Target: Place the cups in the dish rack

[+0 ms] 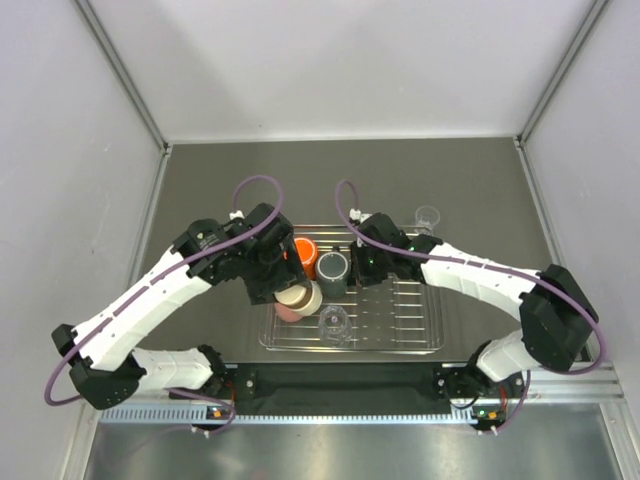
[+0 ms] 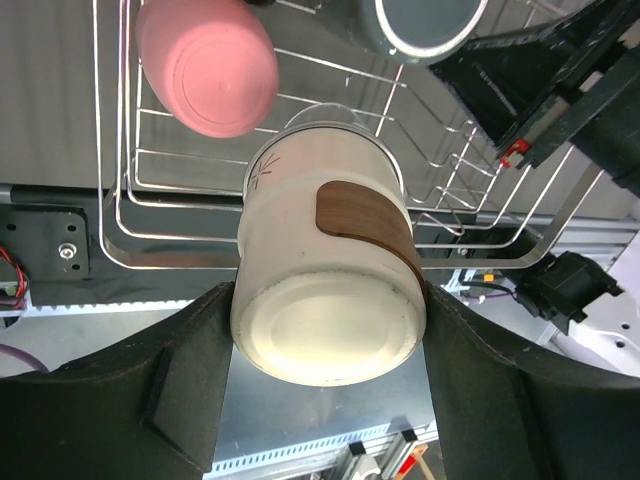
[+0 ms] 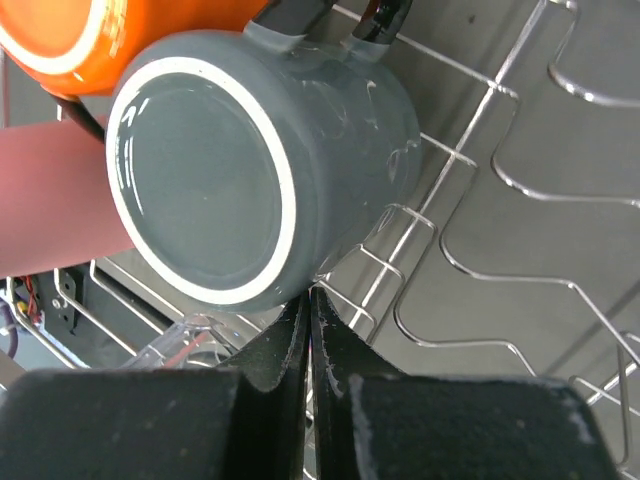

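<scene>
Left claw [image 2: 328,345]: it is pinching the cream cup [image 2: 330,300], with one dark finger pressing on each side of the cup's wall.
Cream cup: it is hanging in that grip over the left part of the dish rack [image 1: 400,320], its flat base facing the wrist camera and its mouth pointing down at the bars. A brown wood-coloured patch is showing on its side. Whether it is touching the wires cannot be told.
Right claw [image 3: 308,312]: its fingers are pressing together with nothing between them, and the tips are sitting just beside the lower edge of the dark grey cup [image 3: 260,160].
Dark grey cup: it is sitting in the rack's middle, at the far side, turning a pale-ringed round end towards the right wrist camera.
Orange cup [image 1: 303,250]: it is sitting in the rack just left of the grey one, close against it.
Pink cup [image 2: 205,65]: it is lying in the rack's left part, just beside the cream cup.
Clear cup [image 1: 334,323]: it is sitting in the rack near its front edge, right of the cream cup.
Second clear cup [image 1: 427,215]: it is standing on the bench [image 1: 200,180] just beyond the rack's far right corner, outside the rim.
Dish rack: it is lying flat on the bench between the two arms.
</scene>
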Controlling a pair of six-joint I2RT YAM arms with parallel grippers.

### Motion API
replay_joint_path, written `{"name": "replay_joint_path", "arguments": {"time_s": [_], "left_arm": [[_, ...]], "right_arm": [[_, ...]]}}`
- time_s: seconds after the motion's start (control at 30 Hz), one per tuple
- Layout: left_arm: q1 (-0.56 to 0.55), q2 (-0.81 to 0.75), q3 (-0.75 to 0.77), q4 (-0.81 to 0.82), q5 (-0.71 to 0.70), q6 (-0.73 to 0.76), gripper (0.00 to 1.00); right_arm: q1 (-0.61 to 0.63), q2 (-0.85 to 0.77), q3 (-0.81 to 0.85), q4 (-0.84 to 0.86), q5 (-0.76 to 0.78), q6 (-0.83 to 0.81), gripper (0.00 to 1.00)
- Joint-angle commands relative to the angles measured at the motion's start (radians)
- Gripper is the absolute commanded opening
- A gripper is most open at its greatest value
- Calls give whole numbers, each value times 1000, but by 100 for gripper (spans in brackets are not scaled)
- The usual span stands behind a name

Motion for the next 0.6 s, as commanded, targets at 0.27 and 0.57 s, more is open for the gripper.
{"name": "replay_joint_path", "arguments": {"time_s": [0.27,0.57], "left_arm": [[-12,12,-37,-160,88,54,0],[-13,-19,-116,-119,159,83,0]], "right_arm": [[-26,-74,9,62,33,-21,0],[-38,-132,-51,64,32,-6,0]]}}
